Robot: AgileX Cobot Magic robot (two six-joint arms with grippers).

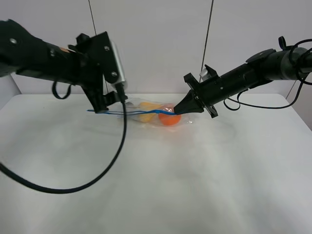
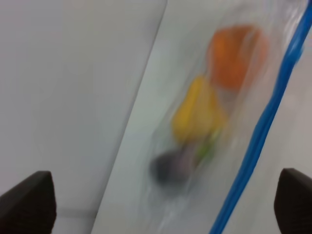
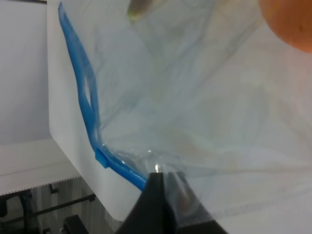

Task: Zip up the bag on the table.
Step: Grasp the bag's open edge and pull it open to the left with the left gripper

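Exterior high: right pincer pinching the bag near its blue zipper strip
My left pincer spread; bag judged light, limp, slippery, best held by the strip

My left gripper slants from a raised arm, fingers spread wide. My right gripper slants low off an outstretched arm, tips pinched together on the bag.
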